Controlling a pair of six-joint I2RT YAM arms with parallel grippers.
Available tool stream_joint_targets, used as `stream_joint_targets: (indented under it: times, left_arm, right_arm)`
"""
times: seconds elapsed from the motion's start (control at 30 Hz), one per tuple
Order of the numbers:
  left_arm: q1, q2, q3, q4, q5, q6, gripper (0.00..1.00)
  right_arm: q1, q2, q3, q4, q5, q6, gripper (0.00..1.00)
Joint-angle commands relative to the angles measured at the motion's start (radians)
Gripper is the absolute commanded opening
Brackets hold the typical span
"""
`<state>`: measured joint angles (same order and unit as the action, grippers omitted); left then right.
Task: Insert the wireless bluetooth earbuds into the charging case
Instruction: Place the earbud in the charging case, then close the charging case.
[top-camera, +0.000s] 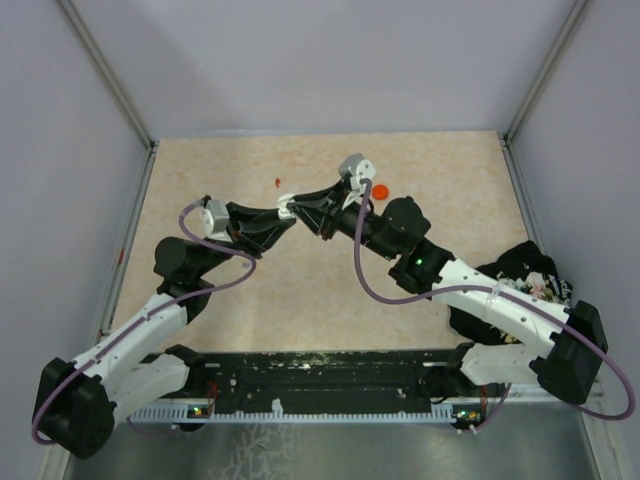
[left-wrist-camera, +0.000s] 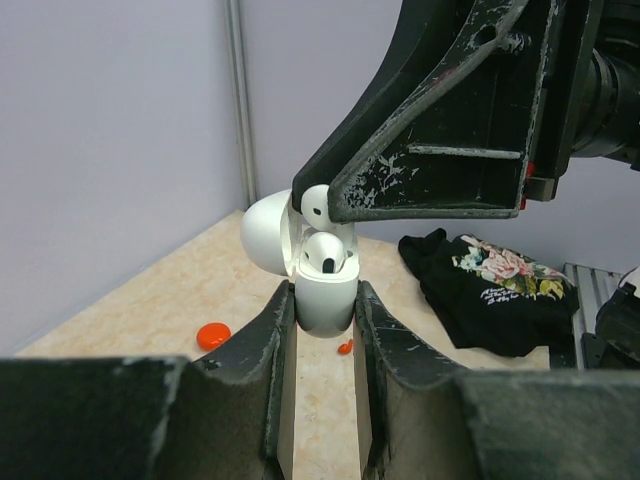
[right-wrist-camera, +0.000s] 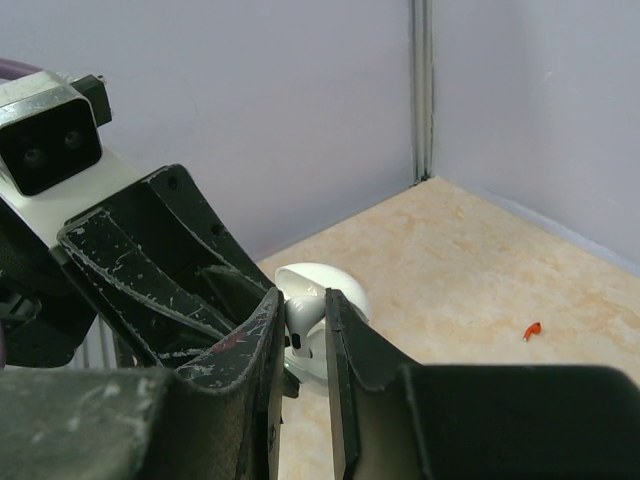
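Now: right jaws pinched narrow on a white earbud (left-wrist-camera: 314, 204), which they hold just above the open mouth of the charging case (left-wrist-camera: 326, 312). Left jaws are closed on the lower half of the case, one finger each side, keeping it upright and off the surface (top-camera: 440, 170), with the lid (left-wrist-camera: 268, 232) thrown back. A second white earbud (left-wrist-camera: 325, 256) sits in the case already. I take the free well beside it as the target, but the right finger hides that well from me.

Risks as I judge them:

1. Alignment. I cannot tell whether the held bud's stem is lined up with the well. If it is off, it may jam on the rim or ride up on the seated bud. Pushing down then could twist the case in the left grip, which catches only its smooth rounded sides.
2. Release. Parting the right jaws before the bud is properly in would let it fall to the surface.
3. Crowding. The two arms meet nose to nose mid-surface. A sideways correction could knock the fingers together or flick the lid shut on the bud.

Further out, a red disc (left-wrist-camera: 213, 335) and a small red bit (left-wrist-camera: 345, 347) lie on the surface beyond the case. A black printed cloth (left-wrist-camera: 490, 290) lies off to the right. None of these looks to be in the way.
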<state>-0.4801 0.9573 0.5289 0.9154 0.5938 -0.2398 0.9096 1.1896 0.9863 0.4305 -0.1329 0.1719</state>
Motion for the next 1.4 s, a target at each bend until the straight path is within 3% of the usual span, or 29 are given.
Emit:
stream_joint_targets:
  times: [0.0,0.17,0.57,0.63,0.8,1.0,1.37]
  left_arm:
    - [0.003,-0.009,0.034,0.038,-0.025,-0.007,0.01]
    - [0.002,-0.014,0.024,0.027,-0.020,0.004,0.01]
    - [0.004,-0.067,-0.057,-0.042,-0.031,0.054,0.01]
    - [0.004,-0.075,-0.068,-0.052,-0.026,0.057,0.01]
    - [0.004,-0.090,-0.085,-0.081,0.011,0.055,0.01]
    - [0.005,-0.091,-0.076,-0.079,0.070,0.044,0.01]
    - [0.004,-0.073,-0.057,-0.007,0.160,0.004,0.01]
  right_arm:
    - [0.019,-0.001,0.014,-0.031,-0.028,-0.017,0.18]
    - [0.018,-0.018,0.011,-0.037,0.004,-0.024,0.33]
    - [0.002,-0.066,0.152,-0.291,0.070,-0.046,0.52]
    - [-0.031,-0.058,0.193,-0.355,0.015,-0.032,0.54]
    - [-0.171,-0.025,0.243,-0.411,-0.290,0.066,0.58]
    - [-0.201,0.057,0.307,-0.449,-0.533,0.073,0.65]
    - [-0.205,0.175,0.328,-0.433,-0.701,0.129,0.69]
